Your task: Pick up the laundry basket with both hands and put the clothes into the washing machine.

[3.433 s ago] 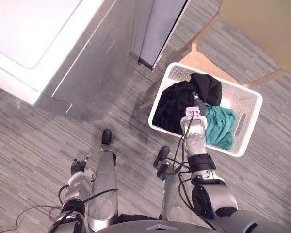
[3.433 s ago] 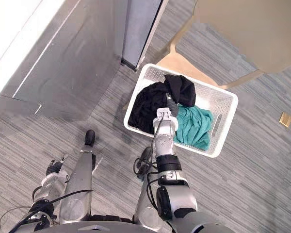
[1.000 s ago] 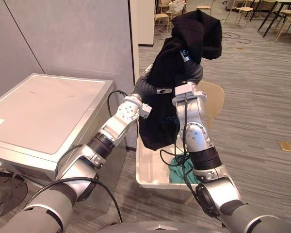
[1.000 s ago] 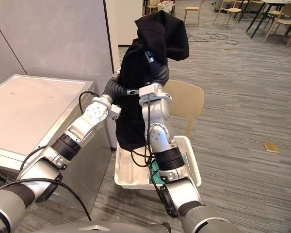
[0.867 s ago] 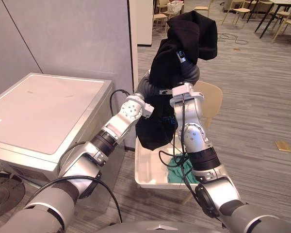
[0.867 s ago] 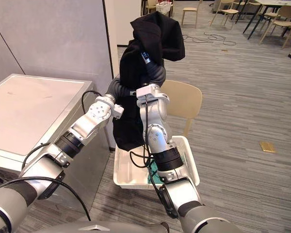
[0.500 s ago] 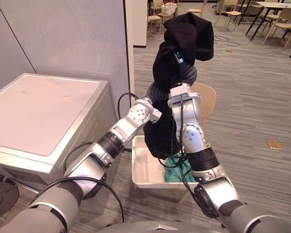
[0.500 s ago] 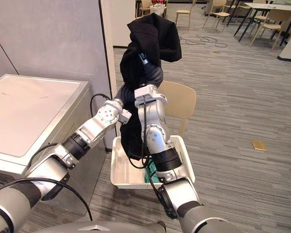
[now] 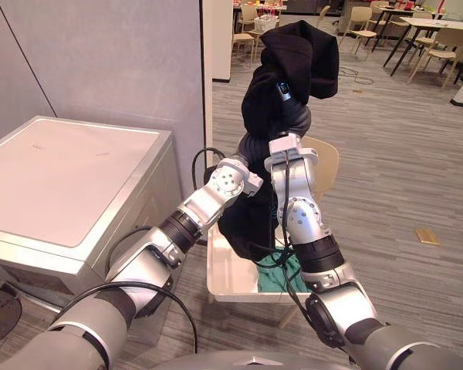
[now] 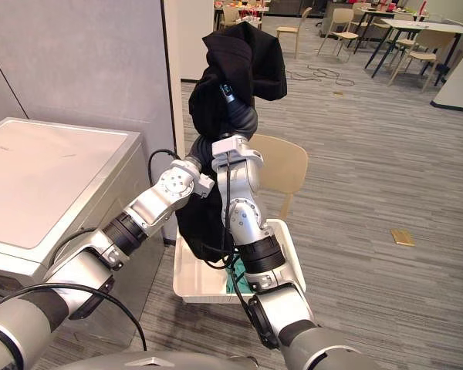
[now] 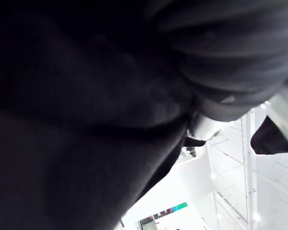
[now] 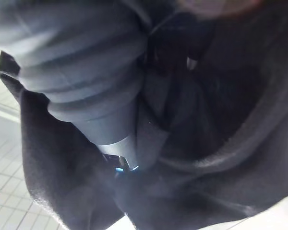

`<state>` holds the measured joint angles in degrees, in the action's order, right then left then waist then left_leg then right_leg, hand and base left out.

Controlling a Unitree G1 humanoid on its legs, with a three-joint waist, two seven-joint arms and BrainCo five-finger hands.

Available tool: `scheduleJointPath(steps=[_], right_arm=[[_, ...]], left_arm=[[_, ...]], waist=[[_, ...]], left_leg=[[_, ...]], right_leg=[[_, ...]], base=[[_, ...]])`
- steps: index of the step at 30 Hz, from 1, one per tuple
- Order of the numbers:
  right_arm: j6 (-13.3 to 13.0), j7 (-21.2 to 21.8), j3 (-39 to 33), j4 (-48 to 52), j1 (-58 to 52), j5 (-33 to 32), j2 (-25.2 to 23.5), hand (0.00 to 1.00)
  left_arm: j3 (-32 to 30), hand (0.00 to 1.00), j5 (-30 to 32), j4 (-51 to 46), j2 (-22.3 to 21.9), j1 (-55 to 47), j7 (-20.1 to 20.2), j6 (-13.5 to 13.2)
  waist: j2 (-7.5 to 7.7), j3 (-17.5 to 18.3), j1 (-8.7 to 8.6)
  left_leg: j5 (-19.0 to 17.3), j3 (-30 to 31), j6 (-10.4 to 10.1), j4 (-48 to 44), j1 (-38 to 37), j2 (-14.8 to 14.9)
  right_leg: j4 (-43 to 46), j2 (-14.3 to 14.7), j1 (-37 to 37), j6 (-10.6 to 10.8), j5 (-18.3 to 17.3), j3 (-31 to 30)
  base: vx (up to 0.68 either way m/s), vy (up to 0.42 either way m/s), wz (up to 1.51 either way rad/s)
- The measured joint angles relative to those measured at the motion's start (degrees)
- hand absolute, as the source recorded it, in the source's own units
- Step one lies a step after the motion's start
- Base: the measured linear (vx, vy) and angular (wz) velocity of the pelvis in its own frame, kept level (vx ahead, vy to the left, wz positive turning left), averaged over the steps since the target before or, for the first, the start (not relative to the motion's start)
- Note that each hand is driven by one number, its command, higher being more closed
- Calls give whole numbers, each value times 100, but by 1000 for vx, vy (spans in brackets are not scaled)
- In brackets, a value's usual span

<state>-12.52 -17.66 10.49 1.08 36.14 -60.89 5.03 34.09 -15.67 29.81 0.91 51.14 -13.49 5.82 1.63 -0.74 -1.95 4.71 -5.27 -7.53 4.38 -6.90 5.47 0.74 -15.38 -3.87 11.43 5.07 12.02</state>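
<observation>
Black garment (image 9: 297, 58): draped over the upheld right hand (image 9: 295, 117), hanging down past its wrist; grip hidden under the cloth, cannot tell. Left hand (image 9: 251, 145): just below the right hand, buried in the same cloth; grasp cannot be told either. Basket (image 9: 222, 271): white, well below both hands, on chair (image 9: 326, 163); teal garment (image 9: 295, 274) inside. Washer (image 9: 69, 185): off to the left hand's left.
</observation>
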Motion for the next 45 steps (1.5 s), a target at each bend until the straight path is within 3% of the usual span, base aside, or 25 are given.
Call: scheduleJointPath(steps=[1,5,11,17,21,23,27,30,34,39,45], right_arm=[[-4,0,-4,0,-1,0,10,0],[-3,12,-95,2,-41,3,33,0],[-13,122,-891,414,-650,12,328,0],[-22,159,-1879,1340,-1780,60,586,0],[2,297,-2419,1697,-2550,286,675,0],[-5,447,-2956,1843,-3046,287,672,0],[57,518,-3501,1838,-3897,290,598,0],[167,695,-3673,1838,-4467,292,232,0],[409,906,-3791,1827,-5180,300,-482,0],[538,1006,-4129,1384,-5426,455,-863,0],[710,1162,-4664,271,-5915,483,-982,0]], left_arm=[[0,100,2,0,-14,0,0,0],[0,100,5,1,-61,0,4,2],[-23,100,132,-5,-28,0,17,72],[-376,100,265,-607,444,4,65,72],[-961,100,348,-1307,1143,3,148,31],[-1516,100,344,-1716,1828,-26,141,-1],[-2589,100,341,-2752,2776,-394,119,-196],[-3398,100,341,-3673,3076,-954,106,-418],[-4328,100,350,-5029,3095,-1986,85,-673],[-5205,100,361,-5621,3021,-2977,-3,-839],[-6960,100,478,-6255,2215,-4931,2,-1019]], waist=[[0,0,-5],[0,0,-16],[1,2,-7],[-14,11,-156],[-74,37,-183],[-155,70,-182],[-281,117,-188],[-374,178,-174],[-431,217,-155],[-443,228,-101],[-539,241,22]], left_leg=[[0,4,0,0,-2,1],[0,6,1,0,-1,0],[-1,-26,2,0,23,-5],[-10,-146,9,-1,28,-11],[-34,-210,18,0,-18,-8],[-52,-211,7,0,-21,-5],[-74,-211,2,0,-22,1],[-90,-186,-1,0,-24,-1],[-114,-69,-13,-33,-32,-3],[-196,6,-40,-131,-31,-2],[-260,70,-14,-120,-6,4]], right_leg=[[0,0,-3,1,-1,3],[2,-2,-1,1,-1,2],[47,-4,75,8,-24,-28],[115,0,199,7,-24,-155],[178,-1,228,0,-65,-199],[227,-4,255,-51,-121,-202],[271,-6,297,-54,-164,-205],[271,-13,279,-40,-189,-180],[264,-25,166,-41,-248,-62],[235,-33,66,-37,-270,-5],[234,-41,43,-5,-346,85]], base=[[0,0,0],[0,0,0],[0,0,-2],[-9,-1,-10],[-30,-1,-8],[-40,-1,-1],[0,0,0],[9,-3,5],[10,-4,13],[-18,4,7],[-13,2,5]])
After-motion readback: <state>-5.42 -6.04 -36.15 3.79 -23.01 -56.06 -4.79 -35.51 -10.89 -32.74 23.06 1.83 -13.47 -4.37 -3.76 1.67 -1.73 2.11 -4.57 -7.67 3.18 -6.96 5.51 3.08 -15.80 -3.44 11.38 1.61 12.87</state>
